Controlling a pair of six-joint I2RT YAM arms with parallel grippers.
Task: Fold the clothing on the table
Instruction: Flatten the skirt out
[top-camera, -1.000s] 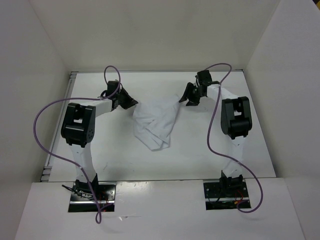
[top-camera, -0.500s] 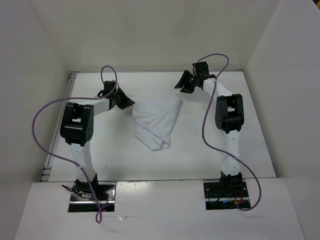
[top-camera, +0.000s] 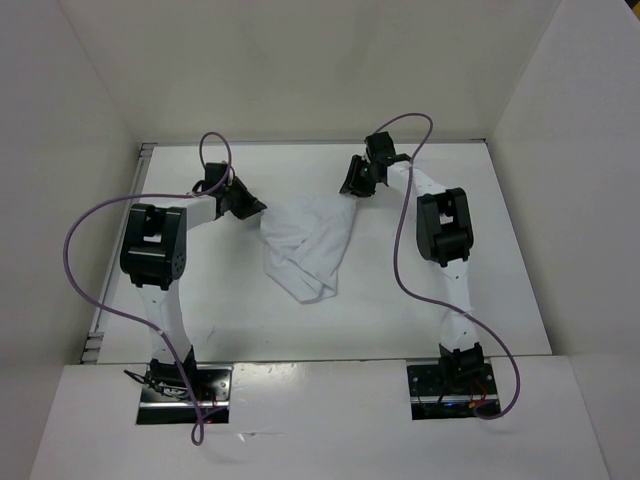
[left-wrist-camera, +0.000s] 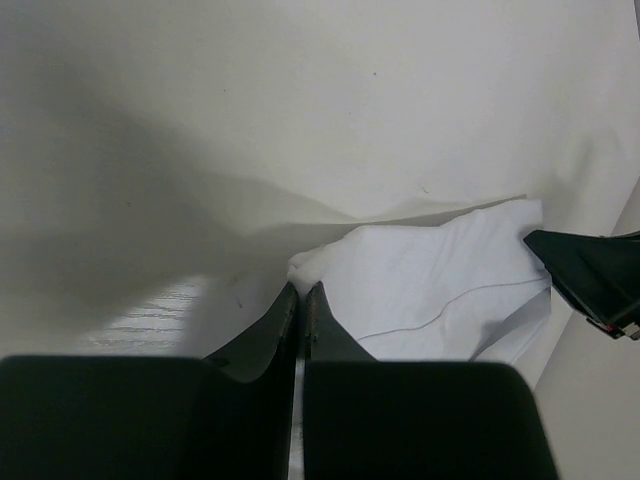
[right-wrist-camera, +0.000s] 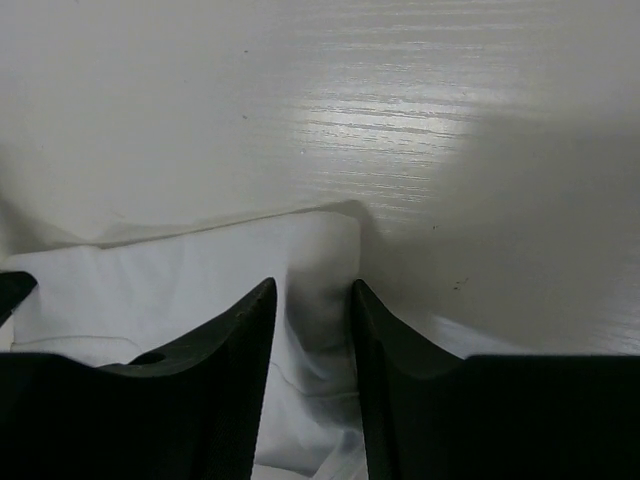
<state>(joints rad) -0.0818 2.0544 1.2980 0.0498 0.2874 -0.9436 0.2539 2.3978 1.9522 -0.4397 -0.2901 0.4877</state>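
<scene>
Leftward my right end effector (top-camera: 353, 182) has swung, now released astride the far right corner of the crumpled thin white cloth (top-camera: 305, 245) at the middle of the matte white tabletop (top-camera: 240, 310). My left end effector (top-camera: 254, 207) pinches the other far corner; I think spreading can follow.

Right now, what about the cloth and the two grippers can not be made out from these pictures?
Left wrist view: whether the shut left gripper really pinches the white cloth; its own fingers cover the contact.
Right wrist view: the cloth's near part, cut off by the bottom edge and covered by the open right gripper.
Top view: the cloth's fold layers, too small and white on the white table.
</scene>
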